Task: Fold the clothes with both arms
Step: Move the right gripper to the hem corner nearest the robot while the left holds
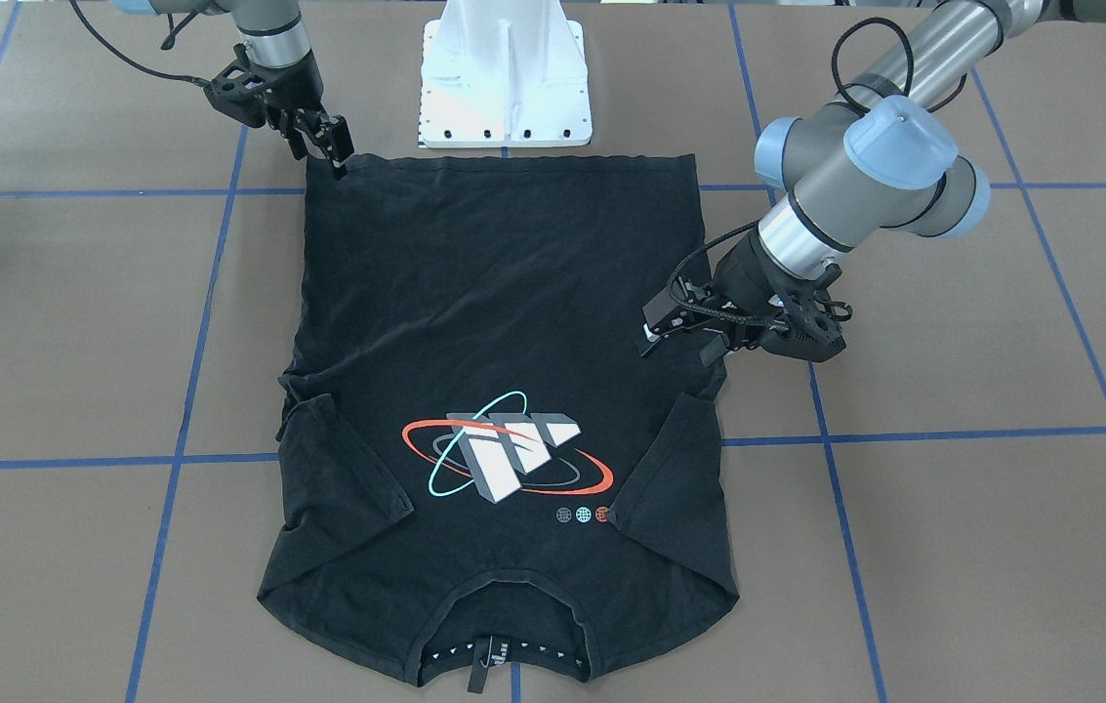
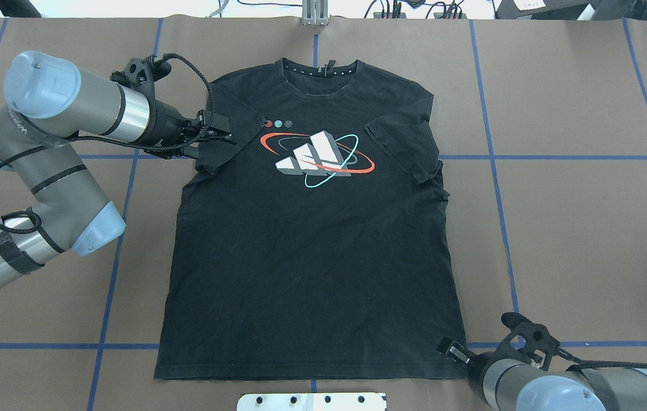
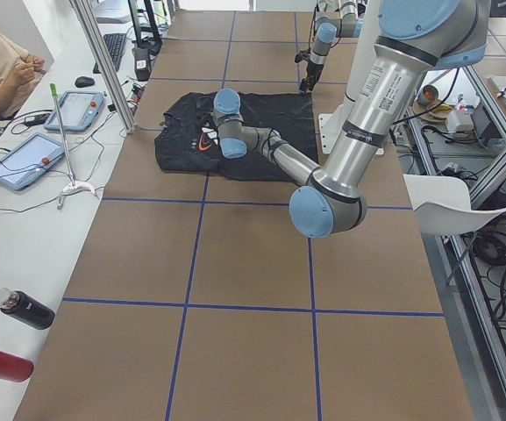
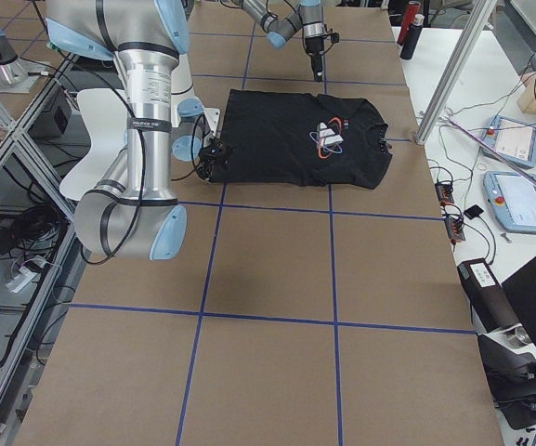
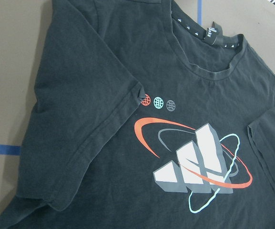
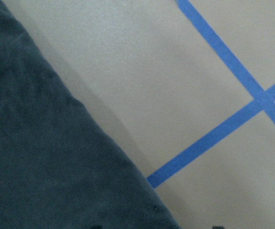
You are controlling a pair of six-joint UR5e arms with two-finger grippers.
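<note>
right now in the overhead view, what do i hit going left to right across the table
left gripper → orbit graphic on the T-shirt → right gripper

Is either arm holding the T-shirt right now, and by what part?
Left gripper holds nothing; it hovers open over a sleeve. Right gripper sits at a hem corner of the T-shirt; grip cannot be told.

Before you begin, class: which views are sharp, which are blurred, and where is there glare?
Left wrist view: T-shirt graphic sharp, evenly lit. Right wrist view: out of focus, its edge and blue tape soft. Front-facing view: white base very bright, nearly blown out.
</note>
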